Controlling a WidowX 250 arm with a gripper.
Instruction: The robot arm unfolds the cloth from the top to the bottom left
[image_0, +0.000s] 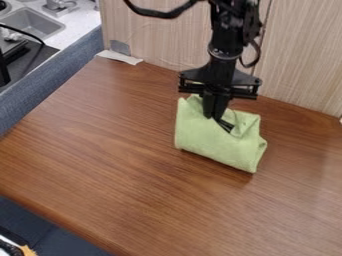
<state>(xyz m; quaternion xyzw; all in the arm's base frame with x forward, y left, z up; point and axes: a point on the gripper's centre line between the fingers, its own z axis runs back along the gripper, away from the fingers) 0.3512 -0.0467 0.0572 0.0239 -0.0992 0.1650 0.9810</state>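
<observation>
And here's the light green folded cloth (217, 139), soft and matt, on a brown wood-grain tabletop (120, 165), smooth with a faint sheen; behind, a pale panel (180, 35) in streaky wood grain (fine vertical lines, these), and a grey metal-looking sink (32, 22).

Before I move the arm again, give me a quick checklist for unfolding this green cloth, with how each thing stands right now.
1. Claw at the upper part of the cloth: ok.
2. Cloth gripped securely: cannot tell.
3. Cloth unfolded: not ok, it is folded over in a bundle.
4. Cloth wholly on the table: ok.
5. Tabletop to the cloth's lower left for it to open onto: ok.
</observation>
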